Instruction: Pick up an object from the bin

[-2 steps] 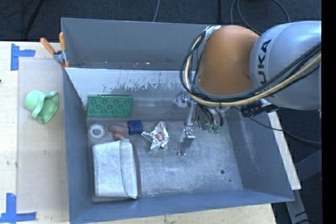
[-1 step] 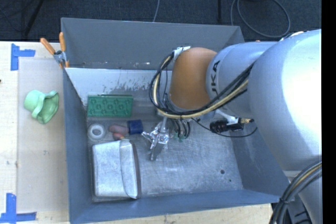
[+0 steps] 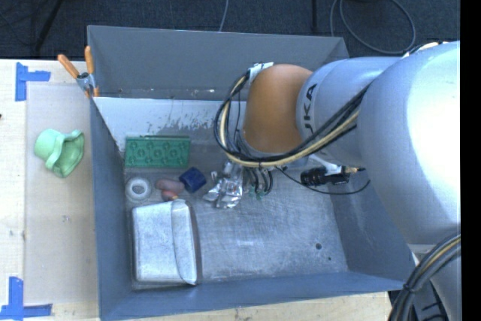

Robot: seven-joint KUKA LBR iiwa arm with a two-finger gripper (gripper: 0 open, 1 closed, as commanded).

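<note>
You have the end effector (image 3: 224, 190) low in the bin (image 3: 301, 252), just beside the small blue block (image 3: 192, 179), its opening impossible to tell: likely still the approach, so centre over the block next.

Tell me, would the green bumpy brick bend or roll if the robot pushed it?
Probably neither. The green brick looks like hard studded plastic, so it should stay stiff. It lies flat with straight sides, so it would likely slide, not roll.
</note>
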